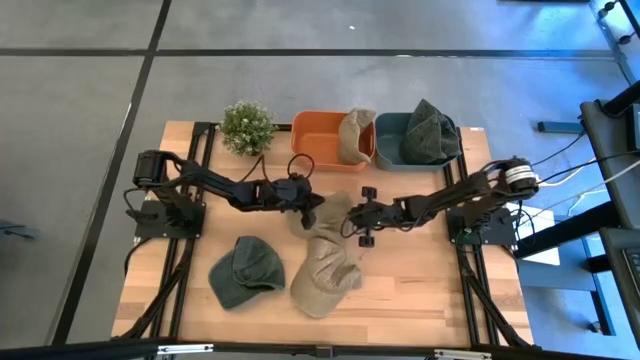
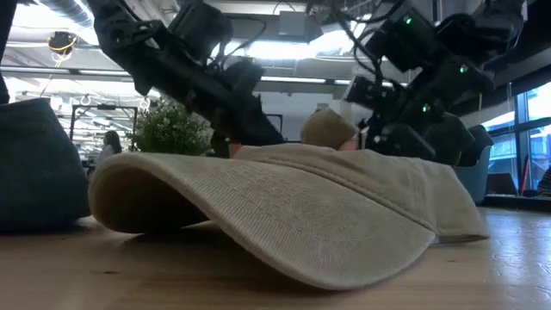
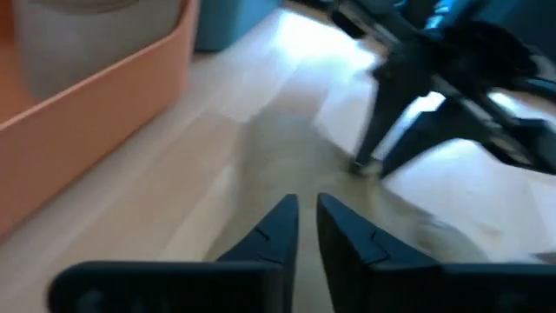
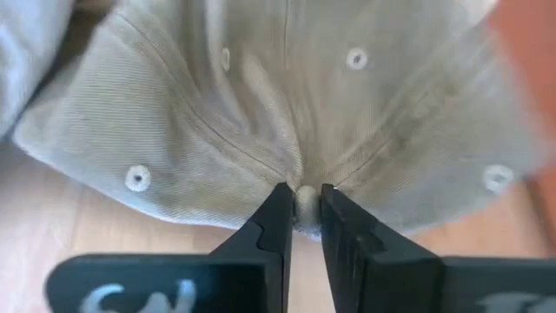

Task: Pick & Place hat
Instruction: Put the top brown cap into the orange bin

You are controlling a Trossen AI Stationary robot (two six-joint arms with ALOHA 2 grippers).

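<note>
Tan hat (image 1: 328,222) lies mid-bench, below orange bin (image 1: 322,133). Both wrist views show right gripper (image 4: 301,213) fingers pinching crown fold. Left gripper (image 3: 306,226) beside hat, fingers nearly pressed together. No legible writing.

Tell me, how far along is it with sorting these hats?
Not done yet: one tan hat sits in the orange bin and one green hat in the blue bin. In hand: the right gripper pinches the crown of a tan hat at mid-table, with the left gripper nearly closed beside it. Left: a green hat and another tan hat near the front edge.
</note>
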